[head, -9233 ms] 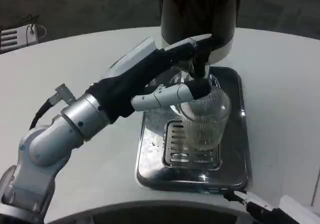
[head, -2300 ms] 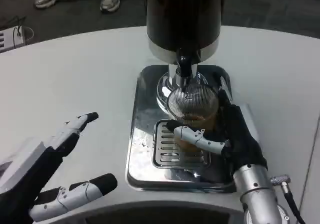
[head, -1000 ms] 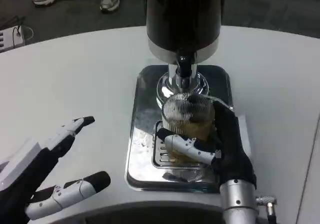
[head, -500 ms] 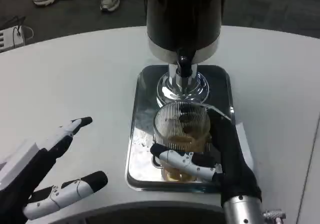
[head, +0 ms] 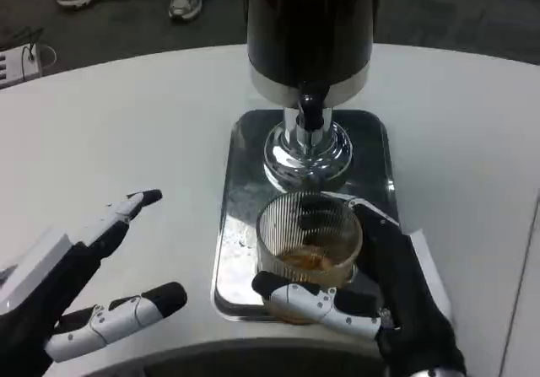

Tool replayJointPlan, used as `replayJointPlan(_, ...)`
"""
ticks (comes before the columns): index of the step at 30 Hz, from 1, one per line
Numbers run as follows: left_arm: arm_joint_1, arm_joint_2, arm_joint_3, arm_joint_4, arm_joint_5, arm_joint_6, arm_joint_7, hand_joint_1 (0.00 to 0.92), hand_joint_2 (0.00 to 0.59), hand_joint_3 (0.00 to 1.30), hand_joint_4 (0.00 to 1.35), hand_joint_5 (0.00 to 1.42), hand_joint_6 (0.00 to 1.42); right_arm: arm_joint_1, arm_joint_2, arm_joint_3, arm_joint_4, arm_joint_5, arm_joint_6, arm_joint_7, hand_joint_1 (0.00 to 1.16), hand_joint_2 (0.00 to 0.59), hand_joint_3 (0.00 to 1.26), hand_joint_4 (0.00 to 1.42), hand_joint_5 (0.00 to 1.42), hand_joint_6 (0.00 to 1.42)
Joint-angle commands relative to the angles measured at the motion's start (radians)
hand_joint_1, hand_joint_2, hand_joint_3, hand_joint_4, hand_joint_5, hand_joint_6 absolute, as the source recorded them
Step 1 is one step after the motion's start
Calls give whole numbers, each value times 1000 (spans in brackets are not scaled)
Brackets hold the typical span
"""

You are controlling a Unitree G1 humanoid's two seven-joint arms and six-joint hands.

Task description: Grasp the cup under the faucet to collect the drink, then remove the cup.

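Gripping the cup (head: 308, 242), right hand (head: 384, 297), left hand (head: 76, 288) spread

The right hand (head: 384, 297) sat at the lower right of the frame, fingers wrapped around the cup (head: 308, 246). The left hand (head: 72, 297) lay lower left, fingers spread, holding nothing.

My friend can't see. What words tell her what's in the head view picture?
The robot's right hand holds a ribbed glass cup with a little brown drink, over the near end of a shiny metal tray, away from the dispenser's faucet. Its left hand hovers open above the white table.
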Motion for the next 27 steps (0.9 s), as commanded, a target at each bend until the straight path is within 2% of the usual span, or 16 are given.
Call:
replayJointPlan(1,3,6,-13,-9,3,-27,7,0,70,76,0,0,124,70,-10,18,-145,3,25,56,1011,202,1175,1396,1424,1358)
replayJointPlan(5,14,9,-21,-36,12,-37,0,0,70,76,0,0,124,130,-57,3,-252,11,48,122,1009,201,1170,1396,1424,1361)
replayJointPlan(9,38,10,-32,-74,17,-44,-11,0,70,76,0,0,124,161,-88,-17,-323,19,62,171,1005,200,1171,1396,1424,1363)
replayJointPlan(13,72,9,-45,-124,27,-51,-15,0,70,76,0,0,124,180,-129,-66,-397,45,81,230,1003,200,1171,1396,1424,1365)
replayJointPlan(20,154,0,-52,-222,55,-75,-12,0,69,72,0,0,117,186,-190,-153,-462,105,104,311,1006,201,1171,1396,1424,1368)
replayJointPlan(27,262,-48,-54,-358,172,-64,4,0,59,26,0,0,82,205,-242,-226,-510,154,101,368,1003,200,1171,1396,1424,1368)
